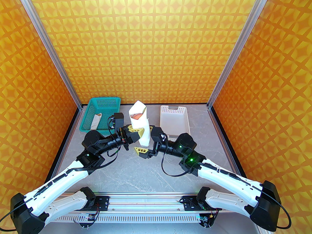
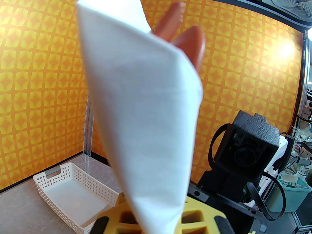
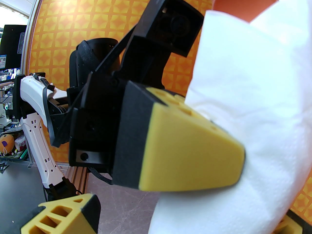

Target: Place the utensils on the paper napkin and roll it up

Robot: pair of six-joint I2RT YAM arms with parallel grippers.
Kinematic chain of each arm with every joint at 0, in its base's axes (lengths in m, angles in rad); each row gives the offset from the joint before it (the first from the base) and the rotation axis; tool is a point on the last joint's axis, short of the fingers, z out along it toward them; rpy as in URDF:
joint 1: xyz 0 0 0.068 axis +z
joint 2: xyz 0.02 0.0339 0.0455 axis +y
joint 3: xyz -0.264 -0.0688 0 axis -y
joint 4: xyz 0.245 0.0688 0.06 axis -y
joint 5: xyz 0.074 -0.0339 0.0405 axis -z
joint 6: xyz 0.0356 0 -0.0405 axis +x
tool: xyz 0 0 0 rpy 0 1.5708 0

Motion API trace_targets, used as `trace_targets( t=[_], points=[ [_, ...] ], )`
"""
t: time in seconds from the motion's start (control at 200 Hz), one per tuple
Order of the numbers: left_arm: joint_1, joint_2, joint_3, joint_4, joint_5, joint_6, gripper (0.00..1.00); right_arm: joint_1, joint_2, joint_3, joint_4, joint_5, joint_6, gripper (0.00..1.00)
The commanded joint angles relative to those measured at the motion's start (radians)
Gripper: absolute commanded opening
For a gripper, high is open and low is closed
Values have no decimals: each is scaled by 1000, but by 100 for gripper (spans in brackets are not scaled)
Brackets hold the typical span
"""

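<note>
Near the middle of the bench (image 1: 146,177), in the view from above, the paper napkin (image 1: 145,137) is seen rolled into a tube and held upright. The utensils (image 1: 138,116) are tucked inside it, and their orange and red-brown tips can be seen in its open top. The roll is pinched around its middle by the left claw (image 1: 137,131), which is closed tight on it. The right claw (image 1: 144,142) is spread open, with one yellow finger on each side of the bottom of the roll. It cannot be told whether the paper is touched by it. A green basket (image 1: 107,103) is set by the far left corner, with a small white paper tube (image 1: 95,122) lying in it. A white basket (image 1: 174,125) is set near the far edge, to the right.

In the left wrist view, the paper napkin (image 2: 141,121) is seen close up as a white cone. Its narrow end is squeezed between the yellow fingers (image 2: 121,219) of the left claw. Two blurred orange tips are seen behind its top edge. The white basket (image 2: 70,194) is seen on the bench at the lower left.

In the right wrist view, one yellow finger (image 3: 190,160) of the left claw is pressed into the side of the paper napkin (image 3: 243,101), and the paper is dented there. The round bowl of the spoon (image 3: 241,1) is seen at the top of the roll. One finger of the right claw is seen at the lower left, well apart from the paper.
</note>
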Motion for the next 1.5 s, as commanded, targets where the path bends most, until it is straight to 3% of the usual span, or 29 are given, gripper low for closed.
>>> trace_targets(
  t=[0.0, 0.49, 0.695, 0.81, 1.12, 1.23, 1.345, 1.495],
  points=[
    [-6, 10, 34, 49, -14, -13, 0, 6, 13, 44, 18, -22, 19, 84],
    [-6, 16, 31, 54, -13, -25, 0, 6, 67, 88, 30, -88, 53, 80],
    [-6, 1, 26, 46, -14, -17, 0, -28, 36, 81, 8, -138, 104, 92],
    [-6, -15, 23, 25, -30, 0, 0, -69, -40, 48, -91, -70, 79, 98],
    [-6, -43, 16, -18, -63, 35, 0, -112, -299, -31, -393, 139, -36, 99],
    [-6, -47, 15, -30, -72, 49, 0, -112, -388, -78, -342, 142, -36, 85],
    [-5, -40, 15, -26, -72, 50, 0, -108, -382, -75, -275, 90, -1, 74],
    [-6, -35, 14, -24, -73, 48, 0, -55, -299, -52, -176, 84, -7, 70]
  ],
)
